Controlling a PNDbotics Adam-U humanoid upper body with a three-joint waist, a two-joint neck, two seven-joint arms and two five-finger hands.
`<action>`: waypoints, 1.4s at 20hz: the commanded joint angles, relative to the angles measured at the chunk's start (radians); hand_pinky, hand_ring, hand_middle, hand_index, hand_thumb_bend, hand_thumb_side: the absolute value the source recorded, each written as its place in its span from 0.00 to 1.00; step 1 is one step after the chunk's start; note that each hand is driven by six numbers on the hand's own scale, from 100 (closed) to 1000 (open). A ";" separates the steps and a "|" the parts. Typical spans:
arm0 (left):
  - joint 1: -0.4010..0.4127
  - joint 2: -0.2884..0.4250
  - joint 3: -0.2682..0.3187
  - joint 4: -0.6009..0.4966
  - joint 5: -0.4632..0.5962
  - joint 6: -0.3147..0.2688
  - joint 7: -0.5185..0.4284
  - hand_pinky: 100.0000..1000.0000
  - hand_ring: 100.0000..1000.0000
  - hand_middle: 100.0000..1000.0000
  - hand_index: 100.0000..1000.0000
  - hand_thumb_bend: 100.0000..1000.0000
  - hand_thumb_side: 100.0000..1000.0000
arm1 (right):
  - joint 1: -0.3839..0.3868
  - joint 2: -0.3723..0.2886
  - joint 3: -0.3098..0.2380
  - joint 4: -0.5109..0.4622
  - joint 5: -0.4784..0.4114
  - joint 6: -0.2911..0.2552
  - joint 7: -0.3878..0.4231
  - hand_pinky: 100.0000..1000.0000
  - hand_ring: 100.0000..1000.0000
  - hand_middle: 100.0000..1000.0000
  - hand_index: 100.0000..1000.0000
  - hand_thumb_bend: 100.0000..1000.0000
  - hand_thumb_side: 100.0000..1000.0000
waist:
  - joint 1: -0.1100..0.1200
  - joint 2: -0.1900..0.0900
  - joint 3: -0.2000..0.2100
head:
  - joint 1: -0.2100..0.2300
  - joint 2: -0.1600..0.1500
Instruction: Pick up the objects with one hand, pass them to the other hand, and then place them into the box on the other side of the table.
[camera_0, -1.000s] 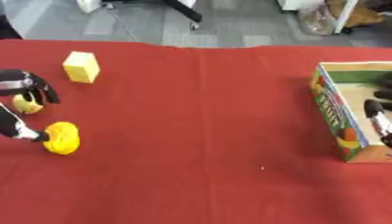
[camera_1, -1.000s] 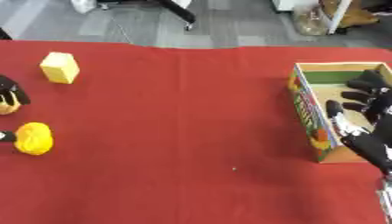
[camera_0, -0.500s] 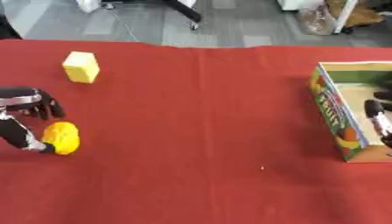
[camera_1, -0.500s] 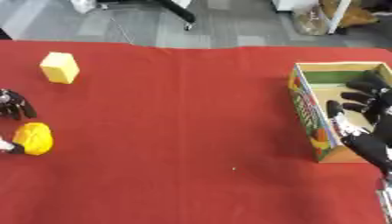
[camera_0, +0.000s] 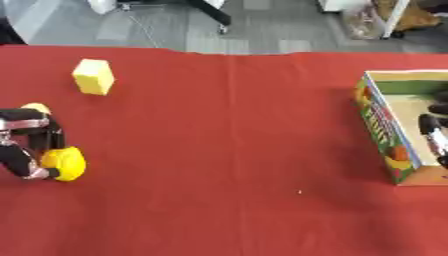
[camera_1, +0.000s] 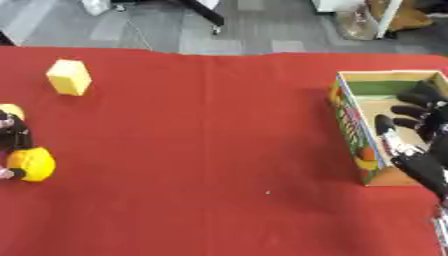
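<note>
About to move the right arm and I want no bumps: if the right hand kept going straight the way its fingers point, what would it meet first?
The right hand hangs over the open cardboard box, fingers pointing up-left. Going on, what it would meet first, if anything, is unclear; the height its path would take can't be told from these views.

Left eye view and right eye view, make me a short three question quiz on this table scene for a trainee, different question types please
1. True or false: the yellow block lies inside the box.
2. Multiple choice: what is the left hand closing around? A, the yellow block. B, the round yellow object. C, the box.
3. Fill in: the right hand is over the ____ with its fingers relaxed.

Key:
1. False; it lies on the red tablecloth, far left, apart from the hand.
2. B; fingers and thumb curl round it at the table's left edge.
3. Box.
</note>
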 joint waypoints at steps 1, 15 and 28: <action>0.000 0.026 0.038 -0.037 0.003 0.000 0.067 0.48 0.40 0.37 0.44 0.19 0.00 | -0.012 -0.016 -0.008 -0.008 -0.005 -0.001 0.004 0.71 0.75 0.76 0.96 0.28 0.27 | 0.015 -0.037 0.001 | 0.000 0.002; -0.031 -0.209 0.150 -0.230 0.413 0.042 0.414 0.45 0.33 0.32 0.40 0.27 0.00 | -0.137 -0.144 0.070 -0.035 0.121 -0.026 0.078 0.73 0.75 0.77 0.94 0.29 0.29 | 0.007 -0.055 0.020 | -0.021 0.014; -0.081 -0.480 0.073 -0.178 0.555 0.025 0.458 0.48 0.33 0.33 0.41 0.27 0.00 | -0.392 -0.297 0.280 -0.120 0.330 -0.140 0.229 0.76 0.73 0.73 0.90 0.27 0.29 | -0.005 -0.062 0.020 | -0.024 0.027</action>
